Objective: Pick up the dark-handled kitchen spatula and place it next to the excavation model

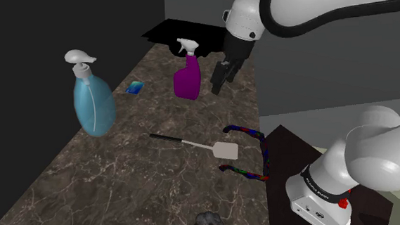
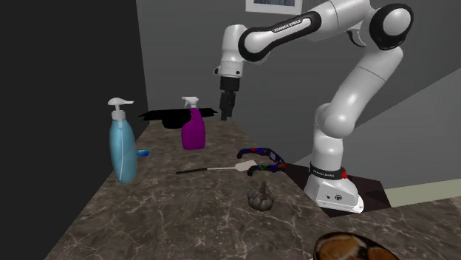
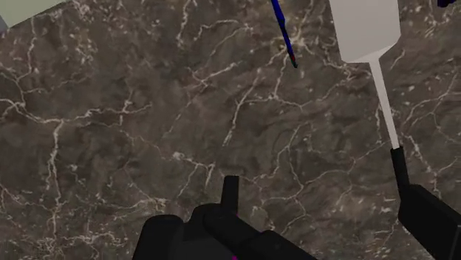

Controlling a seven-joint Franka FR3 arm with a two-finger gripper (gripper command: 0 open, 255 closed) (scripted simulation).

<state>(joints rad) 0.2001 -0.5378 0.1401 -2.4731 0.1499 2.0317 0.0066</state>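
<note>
Spatula [image 1: 193, 143] with the thin dark handle and pale flat blade is lying flat on the dark veined marble bench [image 1: 76, 199], just beside a curved dark loop speckled blue, red and green [image 1: 253, 155]. The all-black hand [image 1: 219, 82] is hovering high up by the purple spray bottle [image 1: 187, 79], fingers standing apart, gripping nothing. So I'd say everything's waiting: grabbing it, then carrying it to the excavation model [image 1: 209, 224], which I'm guessing is that small grey lump.
</note>
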